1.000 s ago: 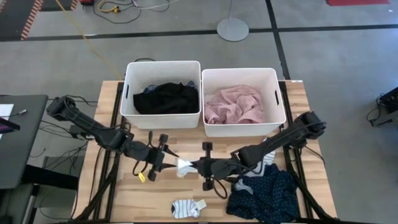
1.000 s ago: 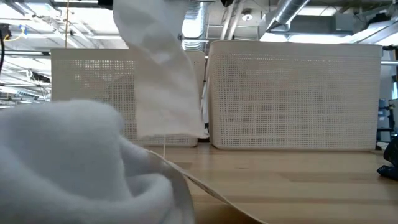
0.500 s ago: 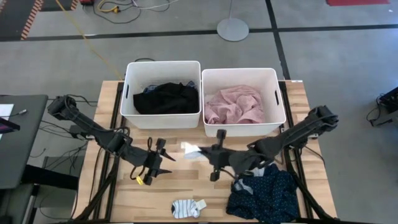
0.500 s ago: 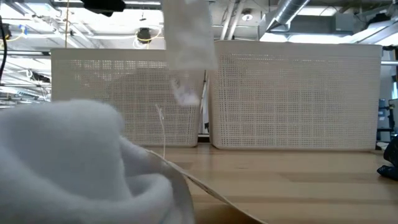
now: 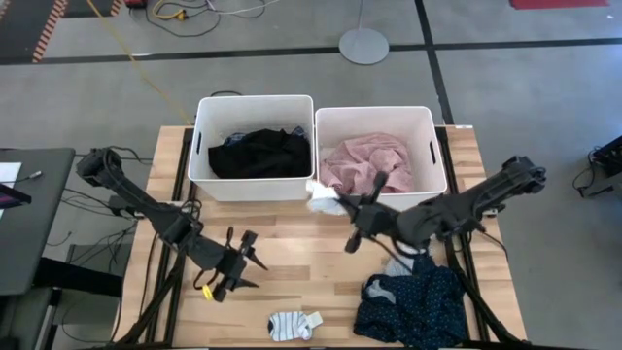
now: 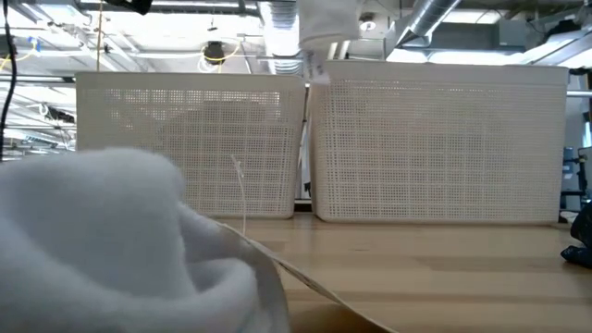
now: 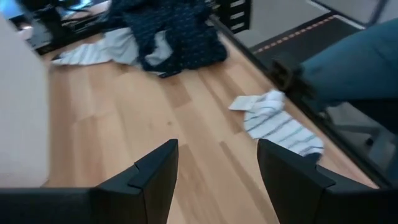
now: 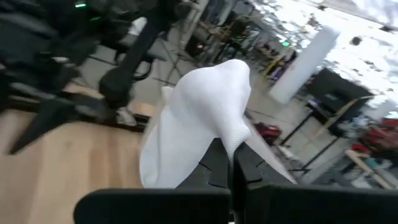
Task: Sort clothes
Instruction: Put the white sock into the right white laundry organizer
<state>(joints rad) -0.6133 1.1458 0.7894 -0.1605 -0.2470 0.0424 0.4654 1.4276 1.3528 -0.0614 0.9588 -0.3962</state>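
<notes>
White sock (image 5: pixel 322 197) now up at bin rims, pinched in right jaws; left jaws spread.

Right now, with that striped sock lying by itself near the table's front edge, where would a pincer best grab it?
Probably at the bunched middle of the striped sock, coming straight down from above. It lies flat and crumpled on the table, apart from the navy dotted garment, and only its raised folds give the fingers something to pinch.

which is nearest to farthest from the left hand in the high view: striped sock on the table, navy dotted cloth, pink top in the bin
From the left hand, open over the table's front left:
1. Striped white-grey sock, at the front edge.
2. Navy dotted cloth, front right.
3. Pink top, in the right white plastic bin at the back.
</notes>
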